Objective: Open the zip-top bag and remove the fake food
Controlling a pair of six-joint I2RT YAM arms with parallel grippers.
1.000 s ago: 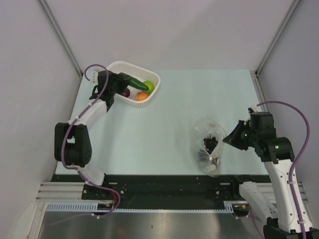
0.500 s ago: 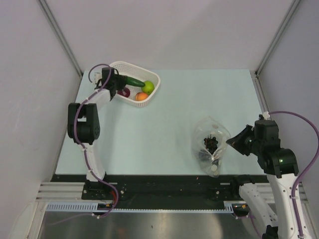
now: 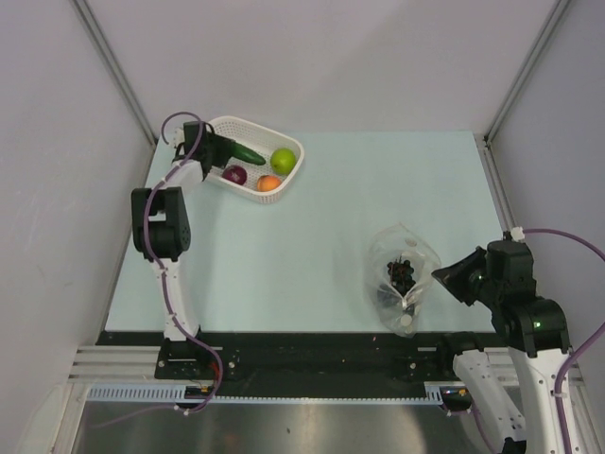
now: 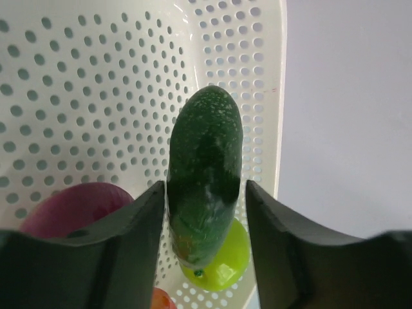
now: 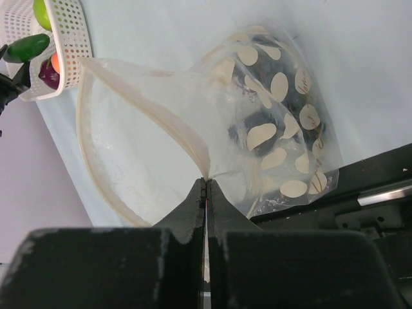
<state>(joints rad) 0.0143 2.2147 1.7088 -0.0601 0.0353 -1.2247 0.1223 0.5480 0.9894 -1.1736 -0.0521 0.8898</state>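
**Q:** What filled most of the overhead view?

**A:** A flat, pale blue-green table [image 3: 321, 203], closed in by plain grey wall panels [image 3: 331, 66]. Two white-and-black arms rose from its near edge. The left arm [image 3: 156, 232] reached to the far left corner. The right arm [image 3: 529, 322] sat folded by the near right edge.

**Q:** What was the largest thing on the table?

**A:** A white perforated plastic basket [image 3: 248, 192] stood at the far left. Well apart from it, near the right front, lay the small clear crinkly zip-top bag [image 3: 395, 248] with a dark panel of white polka dots. Its mouth gaped open.

**Q:** Was anything holding the bag?

**A:** Yes. The right gripper [image 5: 206, 187] had its two fingers pressed together on the bag's rim strip.

**Q:** And the left gripper?

**A:** The left gripper [image 4: 204, 187] hung over the basket's left side. One finger stood on each side of a toy's near end, close against it. Whether they squeezed it or only flanked it could not be told.

**Q:** Which toy, and where was the rest of the fake food?

**A:** It was a long dark green speckled cucumber [image 4: 206, 148], stretching across the basket. Also in the basket were a lime-green ball [image 3: 283, 159], a purple onion-like piece [image 3: 235, 175] and a small orange-red fruit [image 3: 268, 183]. A dark bunch of grapes [image 3: 401, 272] lay inside the bag.
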